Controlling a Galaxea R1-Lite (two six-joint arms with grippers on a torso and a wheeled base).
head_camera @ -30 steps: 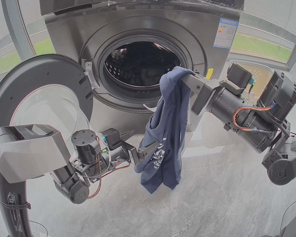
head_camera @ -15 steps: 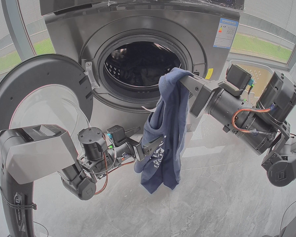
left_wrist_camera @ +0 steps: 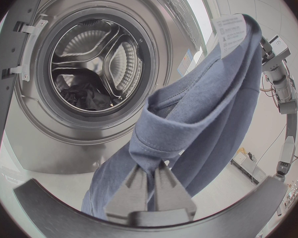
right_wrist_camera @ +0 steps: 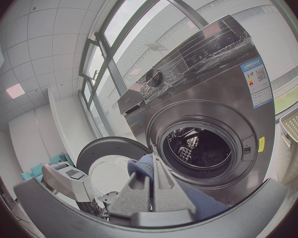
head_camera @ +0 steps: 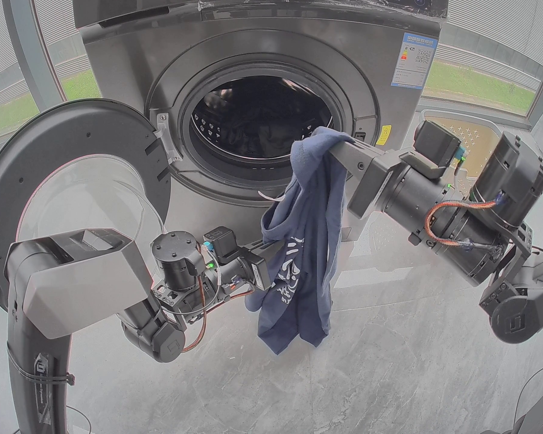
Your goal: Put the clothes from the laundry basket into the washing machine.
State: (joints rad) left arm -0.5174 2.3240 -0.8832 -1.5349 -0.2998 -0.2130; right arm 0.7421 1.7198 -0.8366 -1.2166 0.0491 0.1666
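A dark blue T-shirt (head_camera: 304, 242) with white print hangs in front of the washing machine (head_camera: 259, 43); its hem dangles just above the floor. My right gripper (head_camera: 336, 143) is shut on the shirt's top edge, right at the rim of the open drum (head_camera: 256, 125). Lower down, my left gripper (head_camera: 276, 257) is shut on a fold of the same shirt (left_wrist_camera: 202, 93), its fingertips buried in the cloth. In the left wrist view the fingers (left_wrist_camera: 165, 182) pinch the blue fabric. Dark clothes (left_wrist_camera: 84, 98) lie inside the drum.
The round door (head_camera: 72, 164) stands swung open to the left of the drum, above my left arm. A beige perforated laundry basket (right_wrist_camera: 294, 133) stands to the right of the machine, partly behind my right arm. Grey tiled floor (head_camera: 374, 381) stretches in front.
My left arm has moved slightly right, pushing its gripper deeper into the shirt's lower part. The right gripper has edged slightly left with the shirt's top.
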